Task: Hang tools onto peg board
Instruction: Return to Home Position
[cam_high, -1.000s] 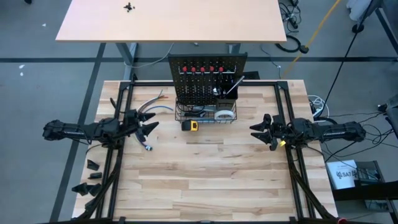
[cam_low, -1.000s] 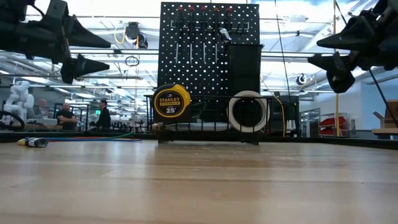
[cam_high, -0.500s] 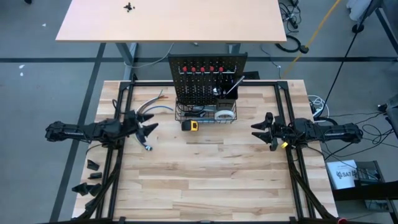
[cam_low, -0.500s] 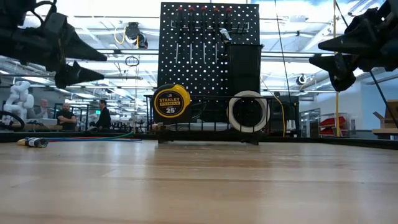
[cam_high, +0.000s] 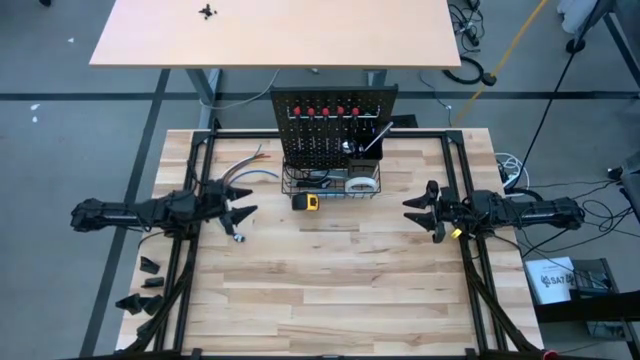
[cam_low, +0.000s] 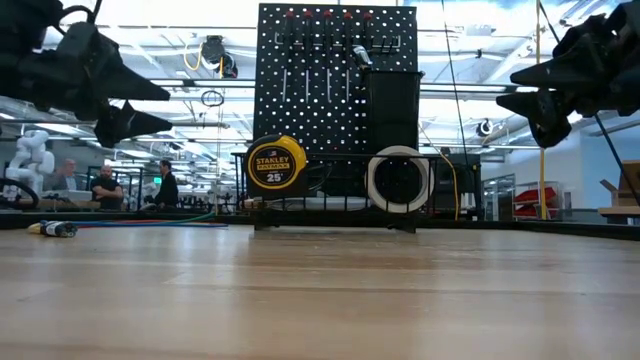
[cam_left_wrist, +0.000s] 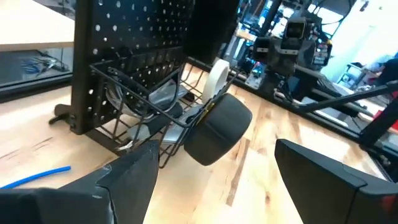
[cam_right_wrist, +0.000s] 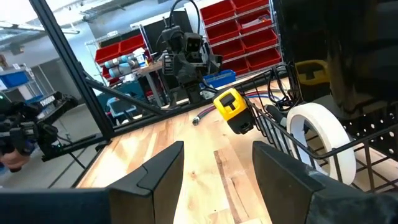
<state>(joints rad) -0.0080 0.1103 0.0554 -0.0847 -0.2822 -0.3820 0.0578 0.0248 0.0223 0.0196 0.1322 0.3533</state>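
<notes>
The black peg board (cam_high: 335, 125) (cam_low: 335, 70) stands at the table's far middle. Red-handled screwdrivers (cam_high: 318, 110) hang along its top, and a cup holder (cam_high: 372, 142) sits on its right. The wire basket (cam_high: 330, 184) at its base holds the white tape roll (cam_low: 398, 180) (cam_right_wrist: 320, 143), which stands on edge. The yellow-black tape measure (cam_low: 275, 165) (cam_left_wrist: 217, 127) hangs outside the basket's front wall. My left gripper (cam_high: 242, 206) (cam_low: 165, 106) hovers open, left of the basket. My right gripper (cam_high: 414, 208) (cam_low: 510, 87) hovers open, to the right.
Loose coloured cables (cam_high: 248, 166) lie on the table left of the board, and a small plug end (cam_high: 238, 236) (cam_low: 50, 228) sits just near my left gripper. Black frame rails run along both table sides. Bare wood stretches across the table's near half.
My left gripper has dipped slightly lower and stays open. The right gripper and the tools have kept still.
</notes>
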